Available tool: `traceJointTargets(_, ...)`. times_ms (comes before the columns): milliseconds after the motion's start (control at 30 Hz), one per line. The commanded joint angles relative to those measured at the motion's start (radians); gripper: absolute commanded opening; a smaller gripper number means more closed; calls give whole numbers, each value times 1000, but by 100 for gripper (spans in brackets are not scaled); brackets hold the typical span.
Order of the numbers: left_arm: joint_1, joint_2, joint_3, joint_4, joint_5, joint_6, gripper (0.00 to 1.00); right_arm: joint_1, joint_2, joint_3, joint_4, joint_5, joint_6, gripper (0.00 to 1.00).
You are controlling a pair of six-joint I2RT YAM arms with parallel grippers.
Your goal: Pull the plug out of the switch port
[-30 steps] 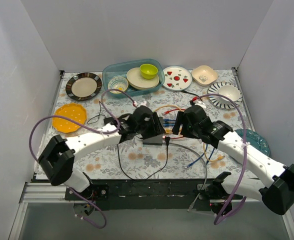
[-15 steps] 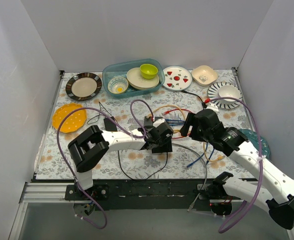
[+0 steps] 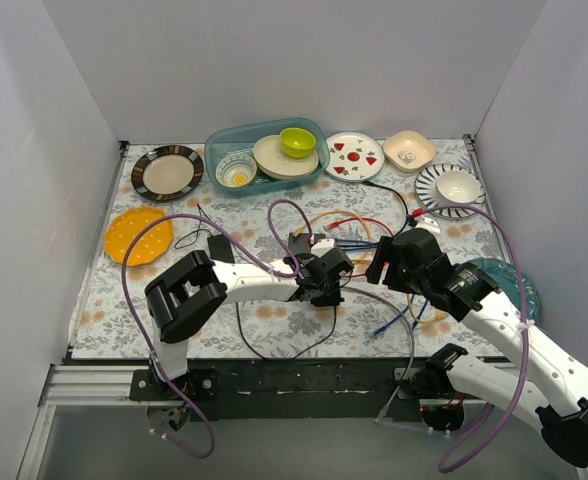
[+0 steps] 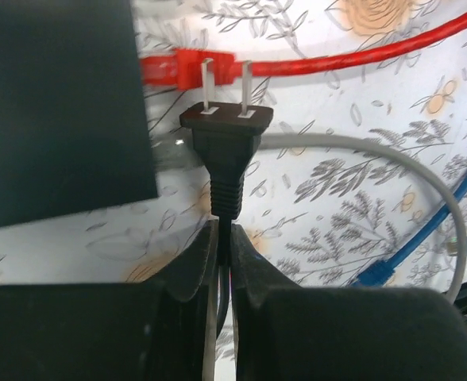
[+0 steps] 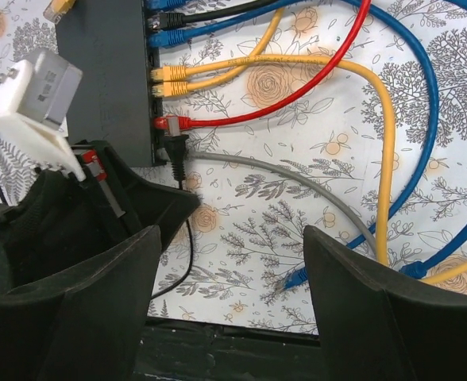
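My left pincer (image 4: 224, 238) is pinched fully together on the cord right under the ribbed neck of the plug (image 4: 225, 139). Its own camera shows both prongs (image 4: 206, 89) bare and out of any socket, pointing at the red cable (image 4: 360, 57). The switch (image 4: 59, 103) lies just beside the plug. In that view it is cut off at the top and left, and its ports are out of sight.

From overhead, my left wrist covers the plug and most of the switch, so I cannot make out the grip there.

My right pincer (image 5: 232, 238) is spread wide, holds nothing and hangs over the cloth (image 5: 321, 119) to the right of the switch. Its camera shows what the left one misses. The port edge is lined with blue, yellow cables (image 5: 297, 63) and the red one, and the plug stands off the switch's near corner, just below the red connector. A white block (image 5: 31, 99) and a dark bulk fill that view's left side, and I cannot sort out the bulk.

A grey cable (image 4: 376, 155) and a blue cable (image 4: 412, 242) cross the cloth near the plug, so the room beside the port edge is tangled. Between my right fingers there is flowered cloth, crossed by the grey cable. The dishes (image 3: 354, 157) sit well apart along the far edge, and the dark rail (image 3: 294, 378) bounds the near side.
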Motion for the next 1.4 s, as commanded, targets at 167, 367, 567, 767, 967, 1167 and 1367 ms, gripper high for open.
traceJointTargets(167,-9,-473,25,-383,-229,-64,0,-4,4,-3,69,-4,-6,79)
traceJointTargets(367,153,-660,-65,-689,-324,-214,0,-4,37,-20,132,-46,-23,79)
traceJointTargets(567,601,-824,-236,-624,-240,-159,0,-4,73,1,150,-69,-63,79)
traceJointTargets(767,960,-688,-236,-529,-157,-84,1,-4,85,6,146,-102,-92,79)
traceJointTargets(967,1176,-553,-225,-403,-56,-70,33,-4,82,4,132,-122,-123,79)
traceJointTargets(1167,1157,-567,-155,-346,33,-50,55,-4,88,7,133,-124,-140,79)
traceJointTargets(1367,903,-700,-93,-282,-34,-73,58,-4,131,1,164,-153,-151,79)
